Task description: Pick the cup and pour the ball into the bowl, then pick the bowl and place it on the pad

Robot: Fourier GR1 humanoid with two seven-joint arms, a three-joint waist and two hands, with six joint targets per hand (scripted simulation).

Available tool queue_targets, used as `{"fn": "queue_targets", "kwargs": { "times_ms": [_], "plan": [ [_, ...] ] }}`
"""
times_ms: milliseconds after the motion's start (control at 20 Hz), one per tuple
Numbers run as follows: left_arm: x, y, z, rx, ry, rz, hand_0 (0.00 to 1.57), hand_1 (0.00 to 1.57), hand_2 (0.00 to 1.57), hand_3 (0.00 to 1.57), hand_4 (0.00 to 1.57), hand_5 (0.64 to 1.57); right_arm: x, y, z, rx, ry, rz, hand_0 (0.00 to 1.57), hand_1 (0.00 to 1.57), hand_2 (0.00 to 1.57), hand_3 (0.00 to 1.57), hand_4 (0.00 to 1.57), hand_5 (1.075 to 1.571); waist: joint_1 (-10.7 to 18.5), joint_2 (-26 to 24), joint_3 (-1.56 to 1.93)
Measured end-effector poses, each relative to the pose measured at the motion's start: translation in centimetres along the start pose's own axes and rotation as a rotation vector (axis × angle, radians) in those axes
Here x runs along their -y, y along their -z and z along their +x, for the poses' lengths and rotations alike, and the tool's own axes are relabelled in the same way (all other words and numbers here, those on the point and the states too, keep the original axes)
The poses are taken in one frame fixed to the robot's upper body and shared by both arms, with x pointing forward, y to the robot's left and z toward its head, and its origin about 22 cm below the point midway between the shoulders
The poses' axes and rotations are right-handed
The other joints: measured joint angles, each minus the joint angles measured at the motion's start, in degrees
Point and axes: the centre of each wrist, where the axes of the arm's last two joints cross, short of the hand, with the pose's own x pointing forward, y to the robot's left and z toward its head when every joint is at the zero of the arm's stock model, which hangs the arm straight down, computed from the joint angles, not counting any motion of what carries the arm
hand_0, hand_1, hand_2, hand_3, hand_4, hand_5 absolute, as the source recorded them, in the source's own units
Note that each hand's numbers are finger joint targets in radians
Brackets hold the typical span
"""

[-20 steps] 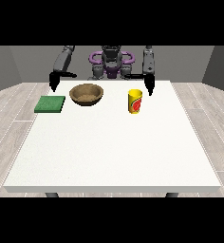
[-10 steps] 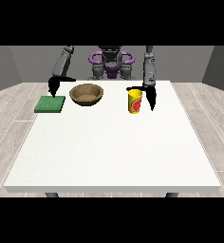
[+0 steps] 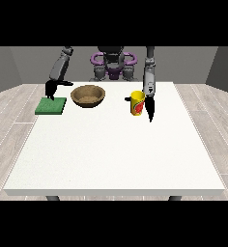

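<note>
Hand at view's right [image 3: 149,107] beside yellow cup [image 3: 137,103], fingers straight (ball unseen); other hand's [image 3: 50,89] fingers unclear.

Bright even light, soft shadows — no glare

A large white desk [image 3: 116,154] with a square top is seen from across its near edge. Three things are carried directly on it, all set in a row along the far side. A flat green pad [image 3: 51,105] is laid near the far corner at the view's left. A brown bowl [image 3: 88,95] is set just beside the pad, towards the middle, apart from it. A yellow cup [image 3: 137,103] with a red mark is stood upright further towards the view's right, well apart from the bowl. The near half of the desk is shown as bare white surface. Two dark legs are glimpsed under the near edge.
</note>
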Motion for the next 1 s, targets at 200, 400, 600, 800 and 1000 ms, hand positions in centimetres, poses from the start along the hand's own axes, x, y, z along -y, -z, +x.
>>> {"fn": "queue_targets", "kwargs": {
  "times_ms": [200, 400, 600, 800, 1000],
  "plan": [
    [-0.6, 0.2, 0.3, 0.069, 0.070, 0.046, 1.38, 1.38, 1.57, 1.57, 1.14, 1.544, 0.3, 1.3, 0.8, 0.040, -0.009, 0.013, 0.00, 0.00, 0.00, 0.00, 0.00, 1.540, -1.3, 1.4, 0.61],
    [-1.6, -0.3, 0.8, 0.143, 0.143, 0.117, 1.36, 1.36, 1.57, 1.57, 1.19, 1.528, 2.1, 2.0, 2.1, 0.068, -0.038, 0.016, 0.00, 0.00, 0.28, 0.00, 0.13, 1.548, -3.0, 2.9, 1.37],
    [-2.5, -0.5, 1.2, 0.154, 0.205, 0.174, 1.38, 1.38, 1.57, 1.57, 1.23, 1.534, 3.1, 2.6, 2.9, 0.057, -0.043, 0.025, 0.00, 0.00, 0.21, 0.00, 0.22, 1.552, -4.4, 3.4, 1.43],
    [-2.1, -0.3, 1.1, 0.095, 0.384, 0.149, 1.40, 1.40, 1.57, 1.57, 1.25, 1.531, 2.5, 2.2, 1.8, -0.034, -0.027, 0.040, 0.00, 0.00, 0.24, 0.00, 0.26, 1.552, -6.2, -0.8, 0.87],
    [-0.5, 0.0, 1.2, 0.059, 0.575, 0.073, 1.41, 1.41, 1.57, 1.57, 1.24, 1.552, 1.2, 3.0, 0.4, -0.102, -0.004, 0.046, 0.00, 0.00, 0.31, 0.25, 0.28, 1.552, -6.3, -5.8, 0.66]
  ]
}}
